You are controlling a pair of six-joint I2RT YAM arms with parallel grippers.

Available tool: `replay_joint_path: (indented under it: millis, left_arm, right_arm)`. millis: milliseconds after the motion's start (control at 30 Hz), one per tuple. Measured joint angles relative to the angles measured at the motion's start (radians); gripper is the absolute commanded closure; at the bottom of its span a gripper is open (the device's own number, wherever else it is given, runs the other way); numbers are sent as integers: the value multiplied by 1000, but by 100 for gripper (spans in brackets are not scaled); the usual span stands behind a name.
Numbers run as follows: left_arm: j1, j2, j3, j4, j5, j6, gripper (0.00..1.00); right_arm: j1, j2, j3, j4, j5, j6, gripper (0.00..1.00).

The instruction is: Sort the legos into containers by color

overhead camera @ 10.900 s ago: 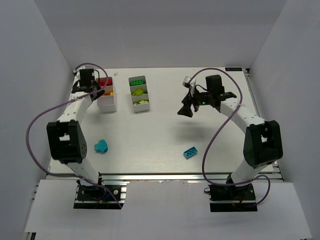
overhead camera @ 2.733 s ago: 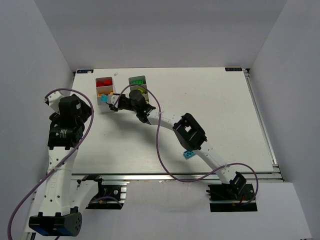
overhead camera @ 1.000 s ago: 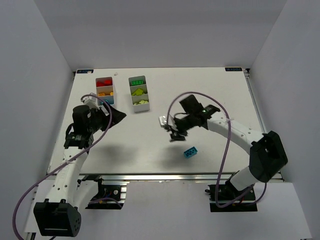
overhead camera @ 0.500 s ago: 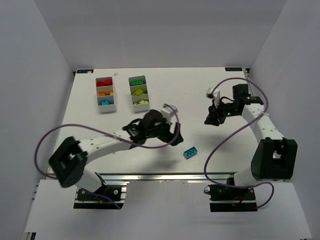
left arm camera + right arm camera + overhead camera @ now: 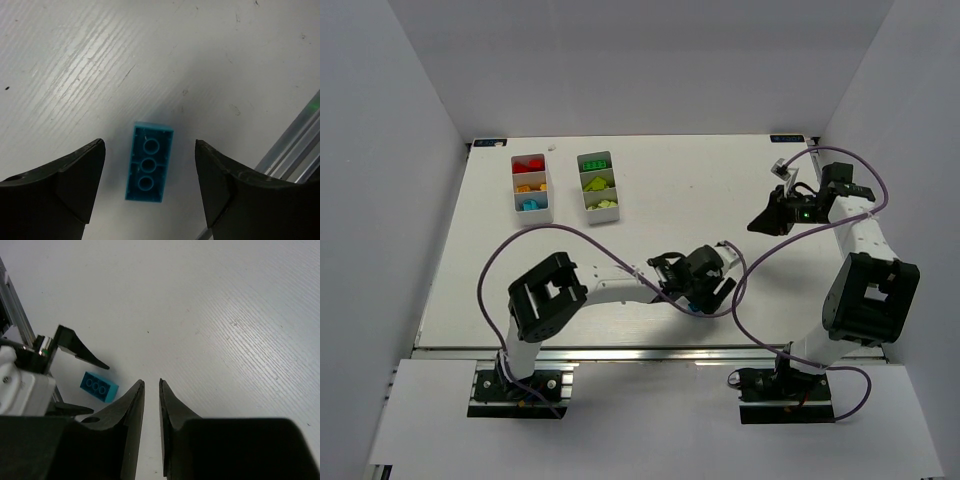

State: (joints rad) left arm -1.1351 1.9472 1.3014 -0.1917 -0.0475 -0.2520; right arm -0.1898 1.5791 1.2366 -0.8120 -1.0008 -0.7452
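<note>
The left arm has swung across the tabletop (image 5: 720,180) in the last few seconds. Its pincer (image 5: 704,290) was a little to the left of the last loose piece and is now directly over it. In the left wrist view the cyan brick (image 5: 148,162) lies flat and upside down on the bare surface between the two fingers (image 5: 80,172). They are spread wide, with clear space on either side, so nothing is gripped yet.

The brick itself has not shifted. It sits where it has been all along, near the front edge and right of centre, well away from both trays.

The right arm hovered close to this brick a second ago and has since pulled back to the right. Its pincer (image 5: 151,382) has narrowed to a thin slit with nothing in it, and from there it looks down on the brick and the left arm's fingers.

So the pick seems to have passed to the left arm. The other cyan piece that lay loose near the left edge earlier is gone from the tabletop, and the near compartment of the left tray (image 5: 551,205) now shows cyan. The right tray (image 5: 617,195) holds the greens. This brick looks like the last one to sort, and it belongs in that cyan compartment.
</note>
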Motion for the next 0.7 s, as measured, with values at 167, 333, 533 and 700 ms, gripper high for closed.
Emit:
replay_joint_path:
  millis: [167,333,533,700]
  left_arm:
    - [-45,92,105,-87,-79,0,26]
    - [-72,135,140,-157,-151,0,40]
    - [-77,134,144,-192,-248,-19,80]
    - [-53,78,85,-235,-299,-67,100]
  right_arm:
    - [-1,2,0,2,-24,9,76]
    - [-1,2,0,5,-37,15,76]
    - [-1,2,0,12,-50,32,77]
    - [0,-20,-8,22,-50,23,78]
